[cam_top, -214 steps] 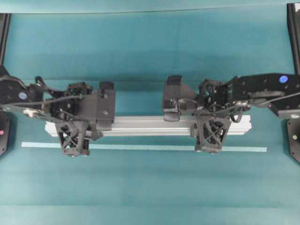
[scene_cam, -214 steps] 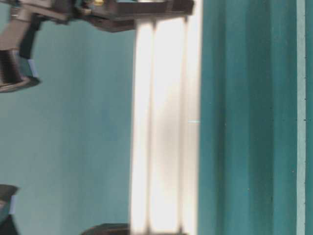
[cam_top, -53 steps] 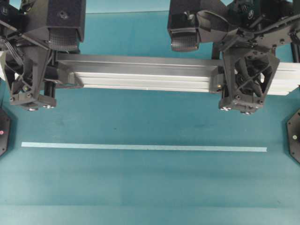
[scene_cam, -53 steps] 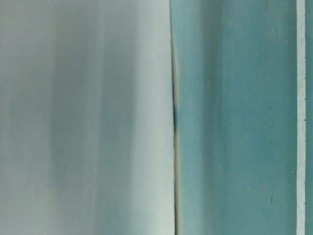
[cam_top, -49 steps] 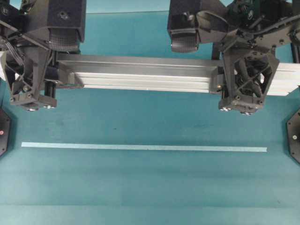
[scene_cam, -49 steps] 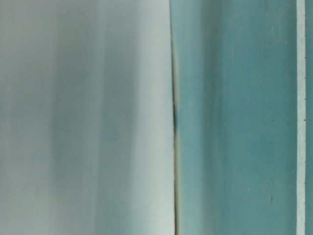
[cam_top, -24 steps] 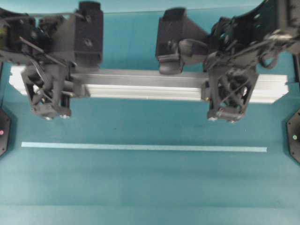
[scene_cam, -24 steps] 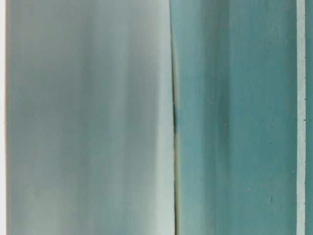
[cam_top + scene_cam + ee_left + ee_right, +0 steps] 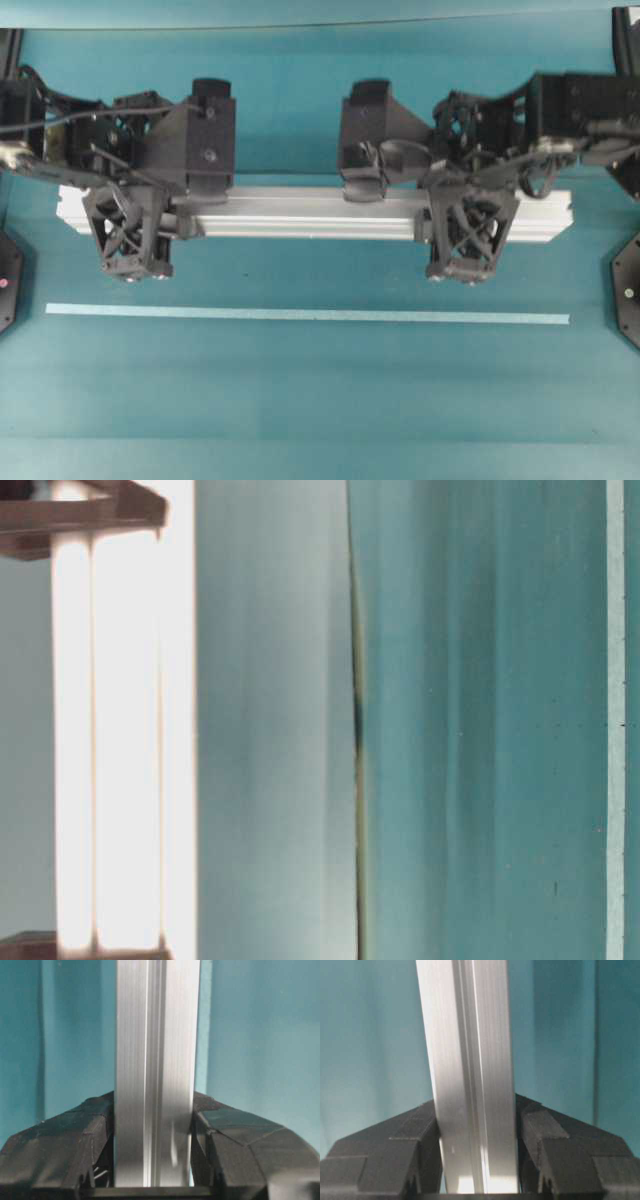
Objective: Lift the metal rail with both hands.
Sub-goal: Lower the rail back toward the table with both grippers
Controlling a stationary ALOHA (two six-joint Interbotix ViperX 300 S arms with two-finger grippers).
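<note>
The metal rail (image 9: 320, 212) runs straight across between my two hands, lengthwise grooves catching the light, one square-cut end poking out past each grip. My left gripper (image 9: 135, 232) is clamped around it close to its left end; on the left wrist view the fingers (image 9: 60, 1150) press flat on both sides of the bar. My right gripper (image 9: 468, 240) grasps it close to the right end, and the right wrist view shows the same squeeze, pads (image 9: 555, 1150) tight against the aluminium. In the table-level view the rail (image 9: 120, 730) shows as a bright band apart from the table edge, so it is up off the surface. Below my fingertips in the overhead view, on the teal table (image 9: 320, 400), lies the thin pale-blue tape strip (image 9: 306, 315), parallel to the rail and apart from it. Black round mounts (image 9: 628, 292) sit at the table's side edges, well outside both grips. Nothing touches the bar but my fingers.
</note>
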